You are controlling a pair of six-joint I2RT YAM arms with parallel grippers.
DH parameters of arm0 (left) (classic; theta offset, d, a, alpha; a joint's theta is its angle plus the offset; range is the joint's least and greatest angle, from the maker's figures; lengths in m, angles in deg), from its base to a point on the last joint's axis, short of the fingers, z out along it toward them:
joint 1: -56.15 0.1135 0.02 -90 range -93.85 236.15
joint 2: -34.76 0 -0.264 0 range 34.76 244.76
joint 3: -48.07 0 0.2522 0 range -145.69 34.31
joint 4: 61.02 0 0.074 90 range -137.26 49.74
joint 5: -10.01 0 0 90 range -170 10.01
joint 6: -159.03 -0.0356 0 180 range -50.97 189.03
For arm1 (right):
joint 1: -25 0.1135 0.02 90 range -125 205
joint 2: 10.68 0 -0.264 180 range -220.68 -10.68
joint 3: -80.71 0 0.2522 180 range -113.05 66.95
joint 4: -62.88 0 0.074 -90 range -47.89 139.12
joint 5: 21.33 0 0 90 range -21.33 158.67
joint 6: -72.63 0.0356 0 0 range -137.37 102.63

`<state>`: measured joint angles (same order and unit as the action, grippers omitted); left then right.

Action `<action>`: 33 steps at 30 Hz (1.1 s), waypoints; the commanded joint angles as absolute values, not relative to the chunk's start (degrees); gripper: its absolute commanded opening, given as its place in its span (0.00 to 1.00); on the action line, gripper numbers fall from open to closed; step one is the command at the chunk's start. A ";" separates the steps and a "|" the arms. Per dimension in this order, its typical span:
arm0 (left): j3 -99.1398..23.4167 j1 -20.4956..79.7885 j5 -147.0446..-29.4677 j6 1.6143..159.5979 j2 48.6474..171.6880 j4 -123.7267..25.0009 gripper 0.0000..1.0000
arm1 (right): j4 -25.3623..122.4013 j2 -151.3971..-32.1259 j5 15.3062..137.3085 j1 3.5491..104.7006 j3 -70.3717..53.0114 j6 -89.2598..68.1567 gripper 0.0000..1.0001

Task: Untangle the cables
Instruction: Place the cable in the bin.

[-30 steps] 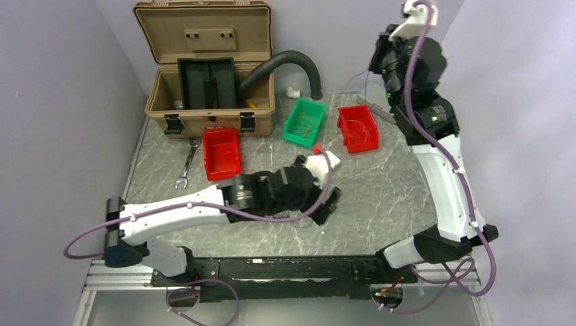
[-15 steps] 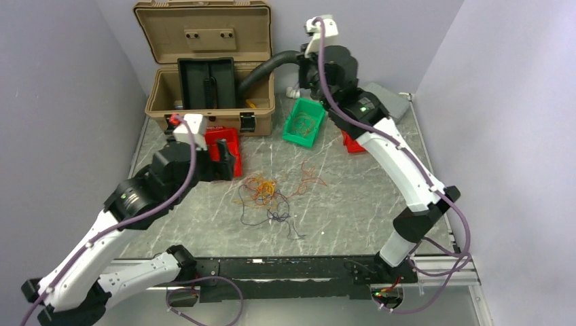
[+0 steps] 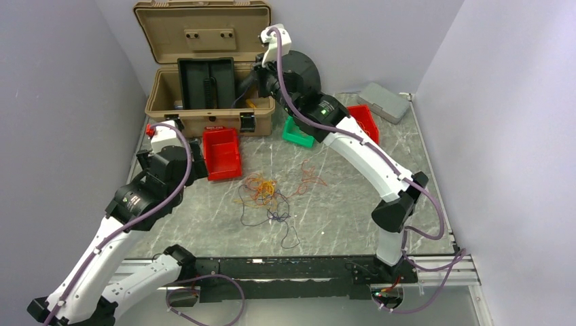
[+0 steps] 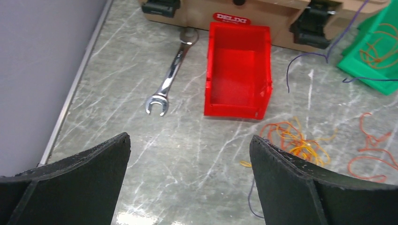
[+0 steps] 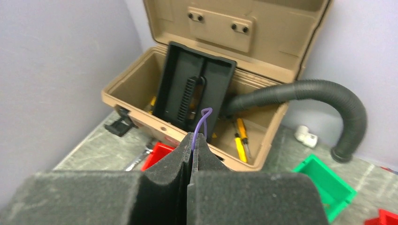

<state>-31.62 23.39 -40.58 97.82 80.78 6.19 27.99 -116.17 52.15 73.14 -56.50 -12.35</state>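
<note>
The cables lie as a loose tangle of orange and yellow wires (image 3: 261, 189) at mid table, with dark strands (image 3: 280, 219) trailing toward the near edge and a red strand (image 3: 310, 178) to the right. The left wrist view shows the orange-yellow tangle (image 4: 294, 142) and the red strand (image 4: 371, 151). My left gripper (image 4: 188, 138) is open and empty, hovering left of the tangle (image 3: 198, 168). My right gripper (image 5: 193, 137) is raised by the toolbox (image 3: 256, 79), shut on a thin purple wire (image 5: 202, 119). That wire (image 4: 300, 65) sticks out past the fingertips toward the toolbox.
An open tan toolbox (image 3: 162, 76) with a black tray (image 5: 195, 84) and a black hose (image 5: 305, 91) stands at the back. A red bin (image 4: 238, 75) and a wrench (image 4: 169, 80) lie in front of it. A green bin (image 4: 375, 47), another red bin (image 3: 365, 118) and a grey box (image 3: 382, 100) lie further right.
My left arm has pulled back from the table's middle to the left, uncovering the tangle. My right arm has swung from the far right across to the toolbox.
</note>
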 commanded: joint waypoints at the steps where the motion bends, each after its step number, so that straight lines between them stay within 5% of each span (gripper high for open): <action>1: -30.09 23.98 -33.93 97.71 78.72 5.22 0.99 | 33.26 -117.67 55.30 75.52 -61.96 -9.77 0.00; 33: -28.03 38.54 -46.93 89.68 86.49 -4.13 0.99 | 50.79 -141.03 62.14 74.38 -67.95 -4.48 0.00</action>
